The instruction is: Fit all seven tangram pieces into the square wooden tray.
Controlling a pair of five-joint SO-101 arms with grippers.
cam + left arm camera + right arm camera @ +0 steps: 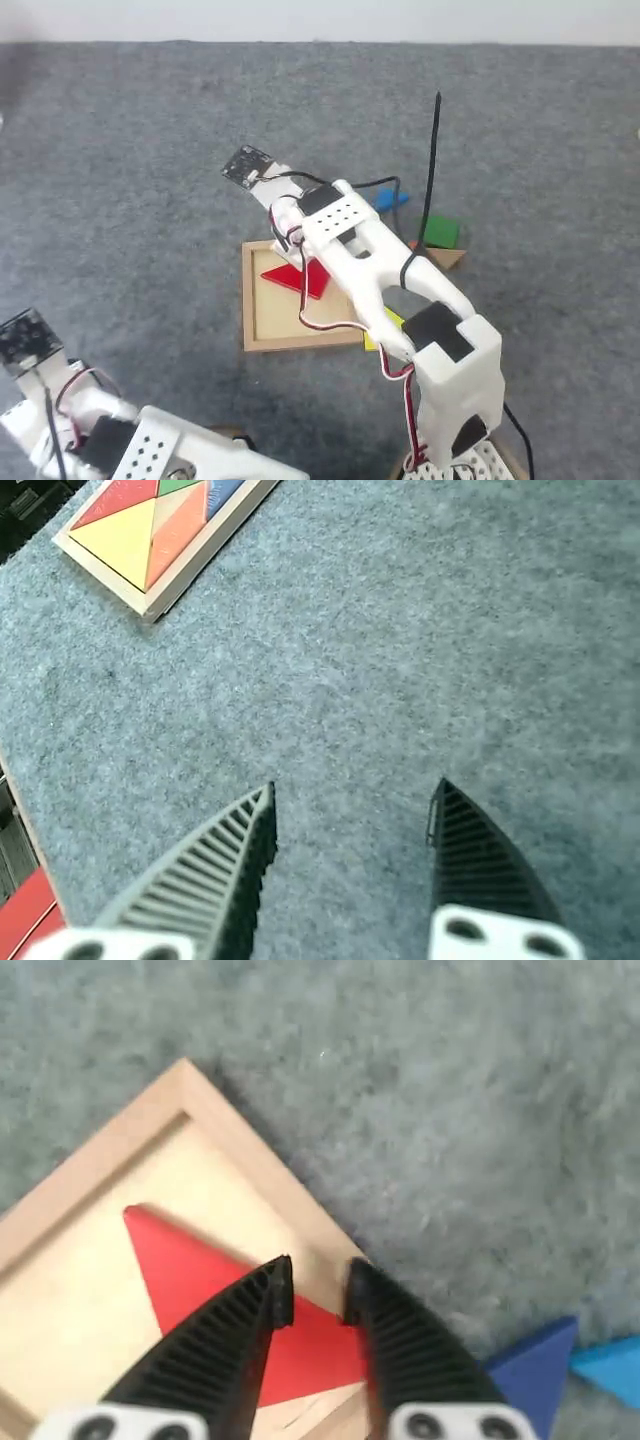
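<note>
Right gripper [318, 1268] is held narrow over the red triangle [200, 1270] in the wooden tray [255, 1165]; left gripper [355, 790] is spread wide.
High view: the tray [246, 300] is seen at centre on grey carpet [150, 130], the red triangle [290, 275] laid toward its 12 o'clock side under the right arm [400, 285], which is stretched in from 5 o'clock; a blue piece [390, 198] is placed at 1 o'clock of the tray, a green piece [440, 232] at 2 o'clock, a yellow piece [390, 323] at 4 o'clock; the left arm [120, 435] is seen at 7 o'clock. Left wrist view: nothing is held between the wide jaws above carpet; a framed board of coloured shapes [152, 600] is seen well apart. Right wrist view: only a slim gap is left between the fingers above the triangle's edge by the rim; contact cannot be told.
</note>
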